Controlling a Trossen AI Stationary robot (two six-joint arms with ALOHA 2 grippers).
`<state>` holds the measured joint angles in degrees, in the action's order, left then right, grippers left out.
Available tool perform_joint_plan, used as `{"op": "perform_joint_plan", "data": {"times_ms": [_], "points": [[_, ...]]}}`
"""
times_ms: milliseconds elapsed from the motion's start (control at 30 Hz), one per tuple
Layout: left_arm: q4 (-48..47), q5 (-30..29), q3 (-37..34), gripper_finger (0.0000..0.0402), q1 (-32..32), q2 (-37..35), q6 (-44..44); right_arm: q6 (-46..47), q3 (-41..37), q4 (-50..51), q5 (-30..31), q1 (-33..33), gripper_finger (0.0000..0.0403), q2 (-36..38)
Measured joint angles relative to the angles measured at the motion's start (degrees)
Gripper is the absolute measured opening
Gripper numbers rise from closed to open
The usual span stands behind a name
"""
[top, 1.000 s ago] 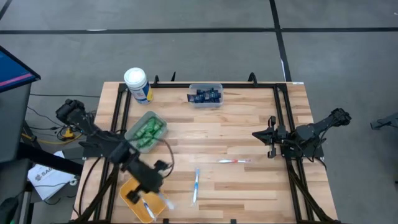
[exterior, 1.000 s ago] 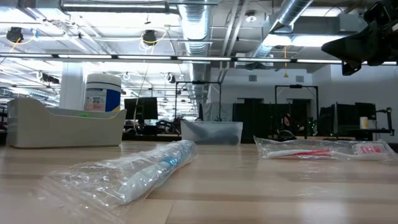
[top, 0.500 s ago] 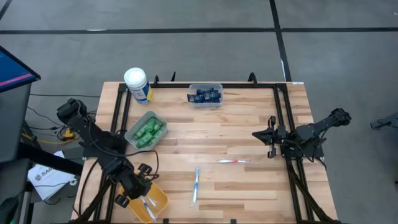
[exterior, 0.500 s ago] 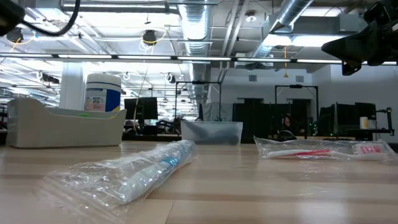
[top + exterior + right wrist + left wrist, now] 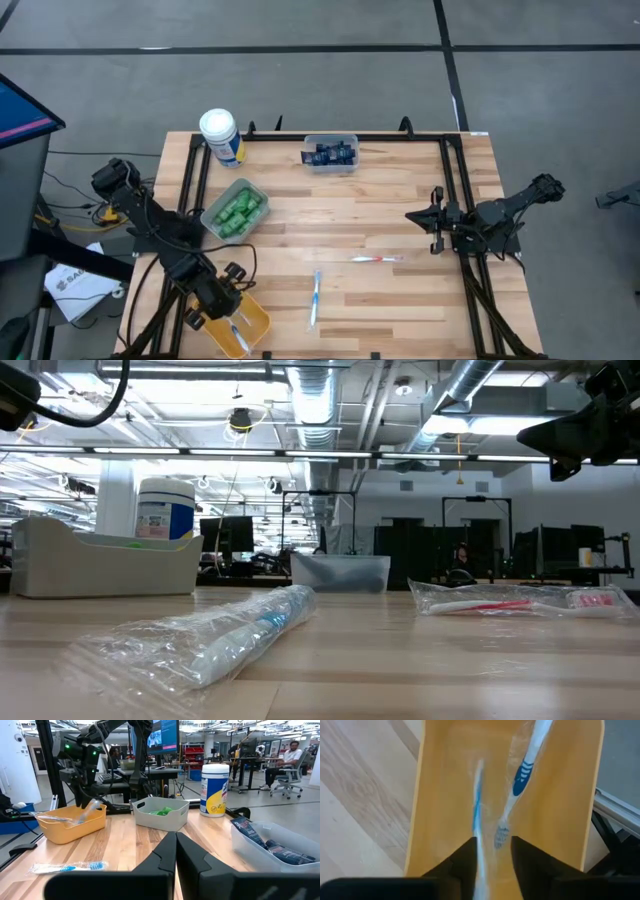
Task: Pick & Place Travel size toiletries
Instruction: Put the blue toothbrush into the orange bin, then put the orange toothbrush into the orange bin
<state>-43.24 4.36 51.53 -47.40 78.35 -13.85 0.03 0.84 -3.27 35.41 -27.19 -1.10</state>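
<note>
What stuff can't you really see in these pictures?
- Left gripper, left wrist view: a blurred toothbrush lies between its fingers over the yellow bin; gripped or let go, cannot tell.
- Navy tubes, high view: too small to count.
- Green bottles, right wrist view: mostly hidden by the grey bin wall.

The left gripper is hanging low at the tabletop's near left corner, its fingers seemingly parted a little. The right gripper is waiting at the right edge, fingers pressed together.
</note>
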Motion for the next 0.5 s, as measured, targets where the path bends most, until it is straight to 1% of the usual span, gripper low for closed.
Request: {"op": "perform_joint_plan", "data": {"times_ms": [167, 300, 400, 500], "points": [[0.1, 0.1, 0.0, 0.0179, 0.0, -0.1, -0.1, 0.0, 0.0, 0.0, 0.0, 0.0, 0.0000, 0.0], [0.2, 0.2, 0.0, 0.0227, 0.5, -1.9, -0.1, 0.0, 0.0, 0.0, 0.0, 0.0, 0.0000, 0.0], [0.4, 0.2, 0.1, 0.0246, 1.5, -5.1, -0.4, 0.0, 0.0, 0.0, 0.0, 0.0, 0.0000, 0.0], [0.6, -1.0, 0.1, 0.0249, 2.9, -9.1, -2.6, 0.0, 0.0, 0.0, 0.0, 0.0, 0.0000, 0.0]]}}
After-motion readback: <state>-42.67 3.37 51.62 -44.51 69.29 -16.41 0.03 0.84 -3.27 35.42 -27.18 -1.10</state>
